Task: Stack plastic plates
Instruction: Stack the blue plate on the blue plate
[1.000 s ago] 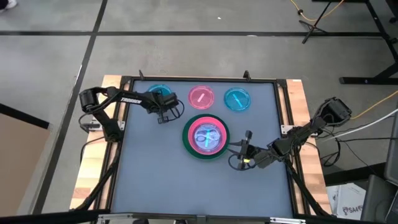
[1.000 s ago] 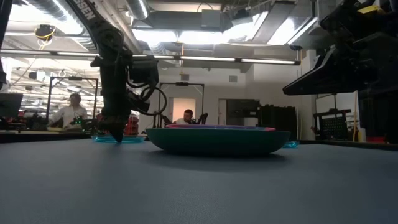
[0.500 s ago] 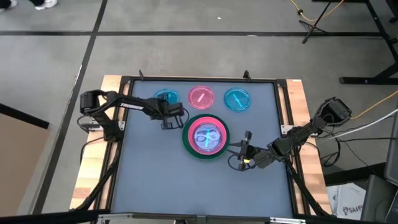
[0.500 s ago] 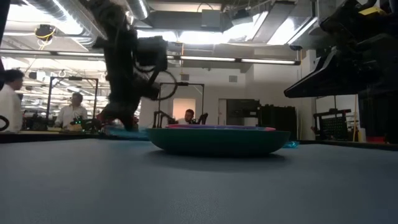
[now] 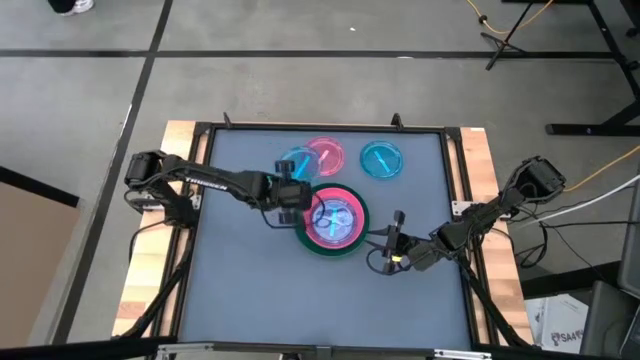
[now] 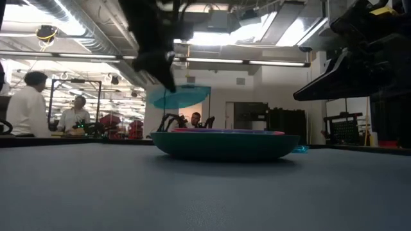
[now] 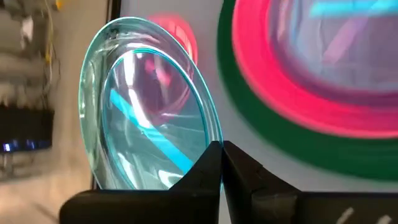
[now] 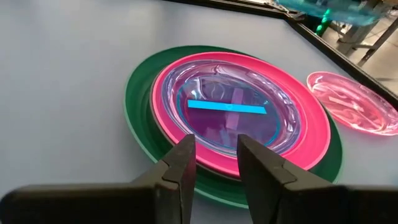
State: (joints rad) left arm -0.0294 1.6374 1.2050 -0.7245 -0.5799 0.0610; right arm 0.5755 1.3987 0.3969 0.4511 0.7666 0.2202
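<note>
Translucent blue plastic is what I have in the left gripper [image 7: 219, 152] — its fingers are pinched shut on the rim of a small blue plate [image 5: 293, 166], which hangs tilted in the air just beside the stack [image 5: 330, 219], off its left edge. From table height the plate [image 6: 178, 96] is clearly lifted, above the stack's rim and toward its left end. So I judge the step in hand to be the carry: plate picked, not yet placed. Next I need to bring it over the stack's centre, level it out (it is well off horizontal in the left wrist view), lower it into the top dish and only then release.

Moving right, the stack sits near the middle of the table [image 5: 240, 290]: a large green plate [image 8: 140, 81] at the bottom, a hot pink one [image 8: 305, 118] in it, and small translucent plates nested on top — how many I cannot tell. Behind it lie a small pink plate [image 5: 324, 154] and, further right, a second small blue plate [image 5: 381, 159], both loose on the table. So three small plates are off the stack, the carried one included.

The right gripper [image 8: 214, 152] waits low by the stack's right side, fingers slightly apart and holding nothing.
</note>
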